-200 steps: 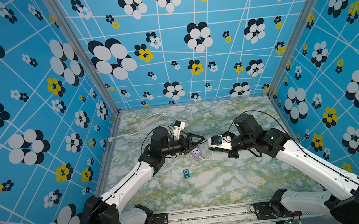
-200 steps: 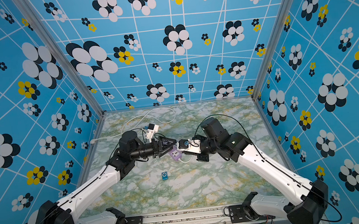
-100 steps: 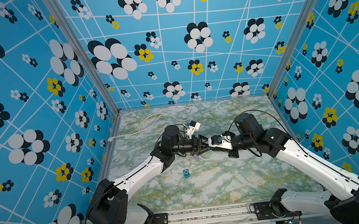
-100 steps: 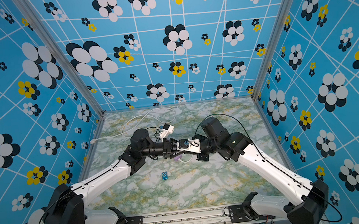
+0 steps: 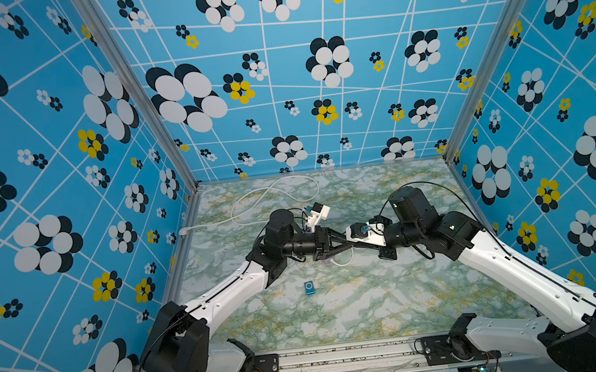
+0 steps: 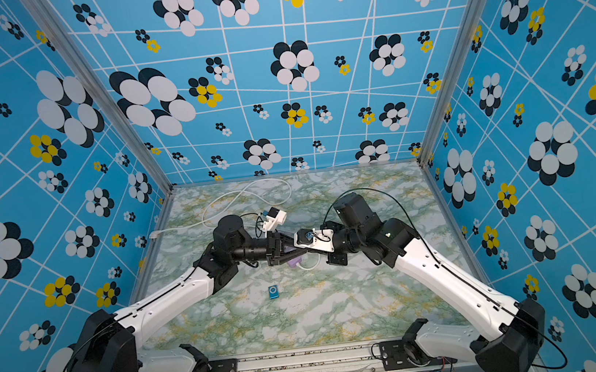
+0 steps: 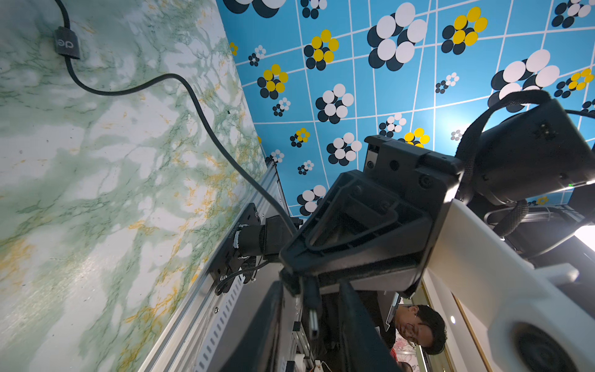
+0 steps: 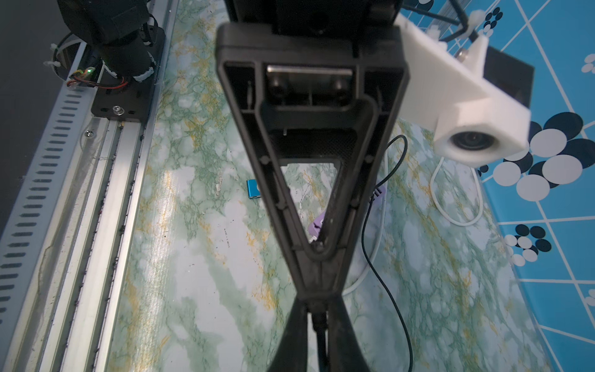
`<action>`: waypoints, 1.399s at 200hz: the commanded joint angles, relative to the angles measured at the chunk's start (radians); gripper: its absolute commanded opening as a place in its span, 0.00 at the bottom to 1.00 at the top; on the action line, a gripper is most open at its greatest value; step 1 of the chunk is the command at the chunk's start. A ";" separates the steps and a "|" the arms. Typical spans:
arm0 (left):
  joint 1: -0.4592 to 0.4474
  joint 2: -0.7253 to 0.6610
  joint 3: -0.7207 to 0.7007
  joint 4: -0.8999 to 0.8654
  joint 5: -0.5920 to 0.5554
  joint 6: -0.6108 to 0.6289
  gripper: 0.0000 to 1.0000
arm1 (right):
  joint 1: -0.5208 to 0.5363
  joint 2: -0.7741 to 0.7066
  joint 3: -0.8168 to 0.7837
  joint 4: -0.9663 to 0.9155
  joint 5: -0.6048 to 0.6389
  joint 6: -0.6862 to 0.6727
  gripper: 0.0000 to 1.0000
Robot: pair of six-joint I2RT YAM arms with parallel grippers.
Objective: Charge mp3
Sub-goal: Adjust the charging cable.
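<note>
— Because the white camera mount (image 5: 367, 235) on the right wrist is right beside the spot where both arms meet, the fingertips are hard to make out in both top views. What do the wrist views give?

— The right gripper (image 8: 318, 310) is closed tight on a thin black cable (image 7: 199, 106), just behind its metal-tipped plug (image 7: 311, 310). The left gripper (image 8: 317, 254) has its jaws narrowed on either side of that plug; whether they press it I cannot tell, it is too dark there.

— And the small flat teal-blue mp3 player (image 5: 310, 288)?

— It lies flat on the green-veined marble table (image 5: 397, 297), nearer to the robot's side than both grippers and apart from them; no gripper touches it. In the right wrist view a finger of the left gripper cuts off one edge.

— What else is around?

— A lilac plastic power block (image 6: 293, 262) lies under the grippers, mostly covered by them. A white cable (image 5: 274, 193) loops over the far part of the table.
</note>
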 commanded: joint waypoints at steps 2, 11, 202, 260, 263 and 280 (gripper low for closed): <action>0.002 0.002 0.002 0.032 0.030 -0.011 0.31 | -0.005 0.011 0.030 -0.012 0.000 -0.010 0.02; 0.000 0.005 0.005 0.034 0.032 -0.013 0.30 | -0.004 0.012 0.031 -0.012 0.000 -0.010 0.02; 0.072 0.088 0.274 -0.009 -0.014 0.009 0.00 | -0.394 -0.024 -0.399 1.438 -0.493 2.325 0.48; 0.097 0.078 0.286 -0.136 -0.133 0.085 0.00 | -0.426 -0.234 -0.288 0.577 -0.435 1.770 0.99; 0.097 0.077 0.284 -0.128 -0.135 0.082 0.00 | -0.426 -0.225 -0.304 0.619 -0.456 1.809 0.99; 0.094 0.087 0.275 -0.048 -0.124 0.040 0.00 | -0.360 -0.162 -0.402 1.009 -0.478 2.061 0.99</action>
